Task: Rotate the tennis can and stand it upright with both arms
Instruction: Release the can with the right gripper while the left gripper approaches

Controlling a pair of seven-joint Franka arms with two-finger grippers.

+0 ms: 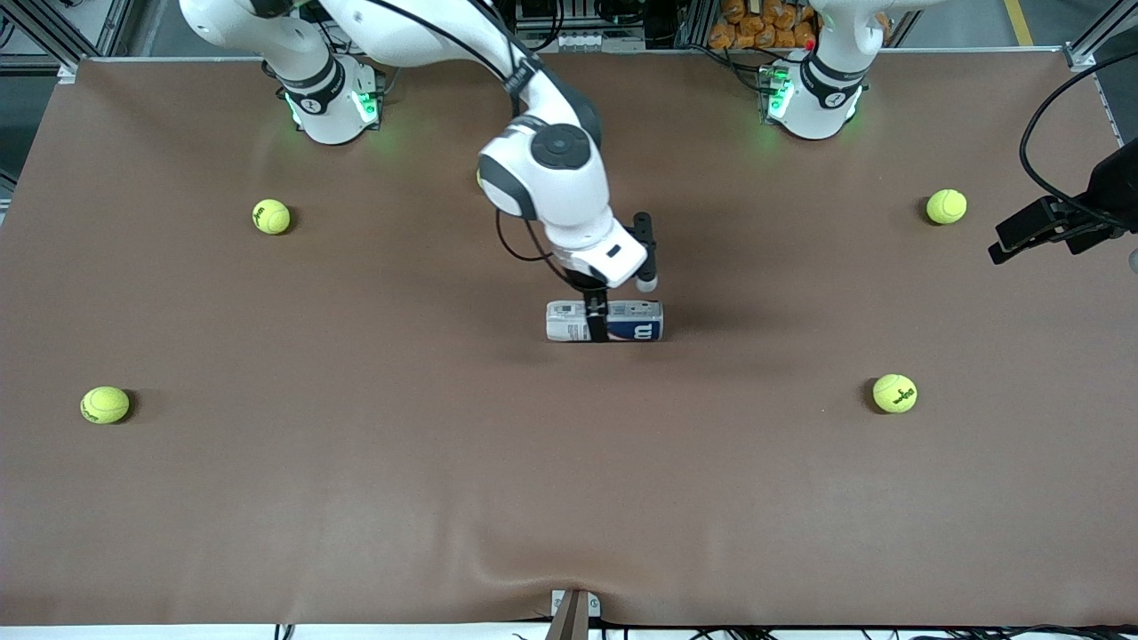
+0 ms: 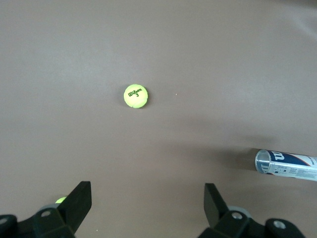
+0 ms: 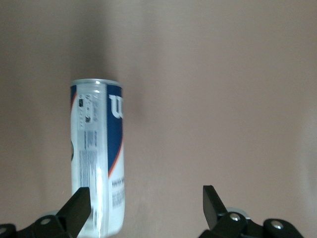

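The tennis can [image 1: 636, 322] lies on its side in the middle of the brown table, its length running between the two arms' ends. My right gripper [image 1: 597, 311] is well above it, open. In the right wrist view the can [image 3: 96, 148] lies close beside one finger [image 3: 77, 210], and the open gripper [image 3: 147, 201] holds nothing. My left gripper [image 1: 1009, 242] hangs in the air at the left arm's end of the table, open and empty [image 2: 147, 198]. Its wrist view shows the can's end [image 2: 287, 164] far off.
Several tennis balls lie on the table: two toward the right arm's end [image 1: 271, 216] [image 1: 105, 404] and two toward the left arm's end [image 1: 946, 206] [image 1: 894, 393]. Two balls show in the left wrist view [image 2: 135, 95]. A clamp [image 1: 573, 613] sits at the table's near edge.
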